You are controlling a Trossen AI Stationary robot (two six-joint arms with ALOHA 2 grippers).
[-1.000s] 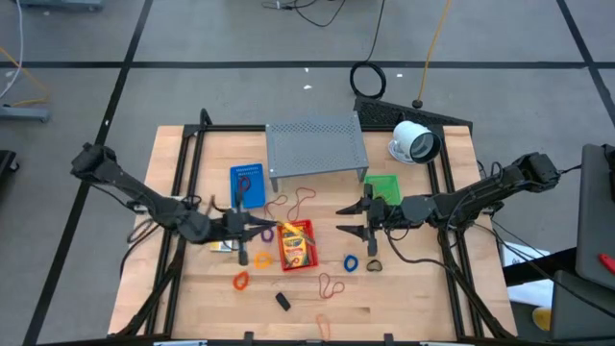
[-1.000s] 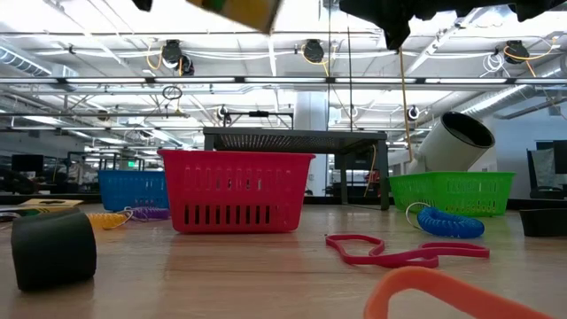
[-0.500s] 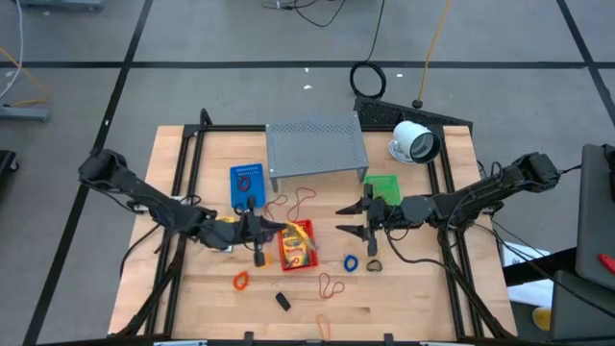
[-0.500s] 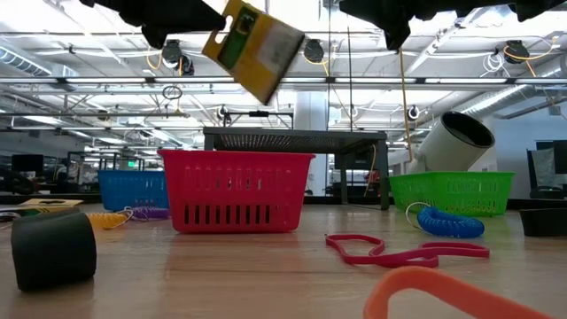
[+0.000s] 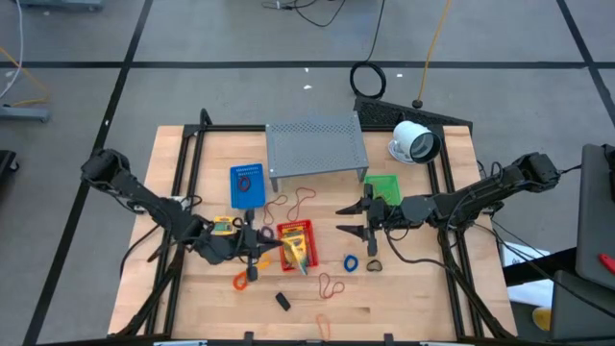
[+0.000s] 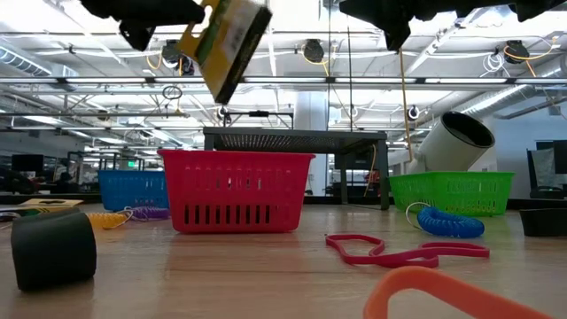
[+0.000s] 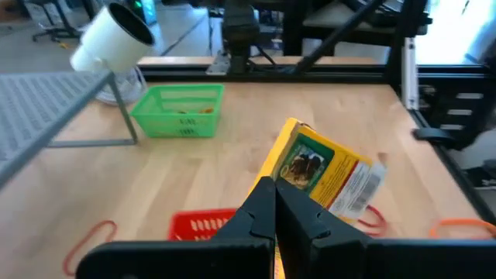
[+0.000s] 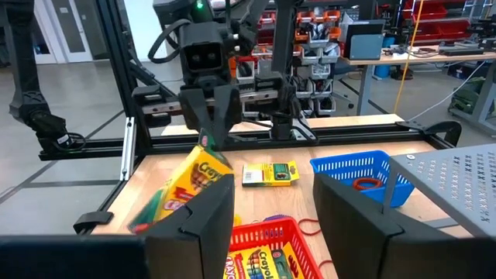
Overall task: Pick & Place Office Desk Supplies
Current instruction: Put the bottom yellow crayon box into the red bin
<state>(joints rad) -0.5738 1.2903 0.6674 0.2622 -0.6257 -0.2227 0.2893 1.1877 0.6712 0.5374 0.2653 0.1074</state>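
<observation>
The left gripper (image 7: 274, 203) is clamped on a crayon box (image 7: 324, 174), a yellow pack with a green label panel and red-orange trim. It hangs tilted in the air just above the open red basket (image 5: 296, 244), which already holds similar yellow packs. A second yellow pack (image 5: 224, 226) lies flat on the table beside the red basket. The right gripper (image 5: 364, 219) waits on the basket's other side, fingers partly open and empty.

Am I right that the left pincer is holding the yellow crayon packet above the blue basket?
Not quite: the left pincer holds the yellow crayon packet above the red basket, not the blue one; the right wrist view shows it.
</observation>
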